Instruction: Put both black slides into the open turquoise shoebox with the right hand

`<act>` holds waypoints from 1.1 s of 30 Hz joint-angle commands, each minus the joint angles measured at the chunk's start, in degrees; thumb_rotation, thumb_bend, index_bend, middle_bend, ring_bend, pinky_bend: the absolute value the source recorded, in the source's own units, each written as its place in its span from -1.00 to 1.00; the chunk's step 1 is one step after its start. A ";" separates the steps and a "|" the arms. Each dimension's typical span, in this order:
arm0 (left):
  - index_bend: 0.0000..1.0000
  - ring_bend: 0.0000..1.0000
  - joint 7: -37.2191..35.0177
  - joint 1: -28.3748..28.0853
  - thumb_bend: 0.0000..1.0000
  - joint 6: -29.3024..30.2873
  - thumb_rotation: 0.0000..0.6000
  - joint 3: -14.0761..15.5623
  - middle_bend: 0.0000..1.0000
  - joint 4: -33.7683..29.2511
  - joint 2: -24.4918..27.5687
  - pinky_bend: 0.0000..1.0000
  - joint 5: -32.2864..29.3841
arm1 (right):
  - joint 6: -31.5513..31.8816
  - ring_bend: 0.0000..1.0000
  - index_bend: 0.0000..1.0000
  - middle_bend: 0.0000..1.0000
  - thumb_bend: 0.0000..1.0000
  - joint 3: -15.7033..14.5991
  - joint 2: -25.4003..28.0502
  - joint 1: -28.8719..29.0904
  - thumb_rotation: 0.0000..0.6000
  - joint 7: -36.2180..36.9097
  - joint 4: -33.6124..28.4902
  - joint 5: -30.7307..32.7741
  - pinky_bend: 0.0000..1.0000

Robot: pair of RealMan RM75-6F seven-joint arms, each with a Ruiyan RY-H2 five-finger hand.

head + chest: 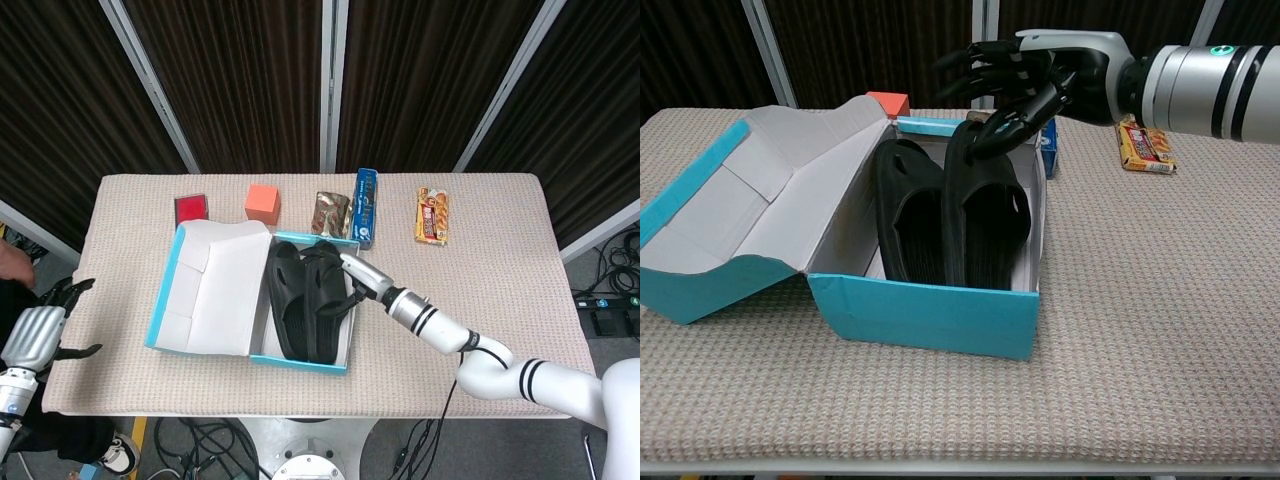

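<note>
The turquoise shoebox point(300, 362) sat open, lid flapped left. Both black slides point(950, 205) lay inside side by side, long axes running front to back (one end propped on the far wall). The right hand point(1015, 75) hovered over them, fingers spread, empty. Left hand point(40, 330) hung off-table, fingers apart.

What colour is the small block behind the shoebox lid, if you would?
The block is orange, clearest in the head view.
</note>
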 commanded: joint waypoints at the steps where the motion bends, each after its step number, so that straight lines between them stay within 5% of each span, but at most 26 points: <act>1: -0.81 -0.92 -0.08 0.18 -1.00 0.15 1.00 0.10 -0.69 0.04 0.07 -0.64 -0.01 | -0.35 -0.92 -0.75 -0.63 -1.00 -0.77 -1.91 1.05 1.00 1.51 2.49 -0.65 -0.38; 22: -0.81 -0.92 -0.49 0.42 -1.00 0.30 1.00 0.30 -0.69 0.53 -0.08 -0.64 0.22 | -0.79 -0.90 -0.75 -0.63 -1.00 -3.15 -4.64 2.02 1.00 5.14 7.55 -0.20 -0.38; 33: -0.81 -0.92 -0.05 0.22 -1.00 0.30 1.00 0.10 -0.69 0.06 0.11 -0.64 0.28 | 5.11 -0.90 -0.75 -0.62 -1.00 -2.06 1.07 0.23 1.00 5.61 2.35 -1.10 -0.38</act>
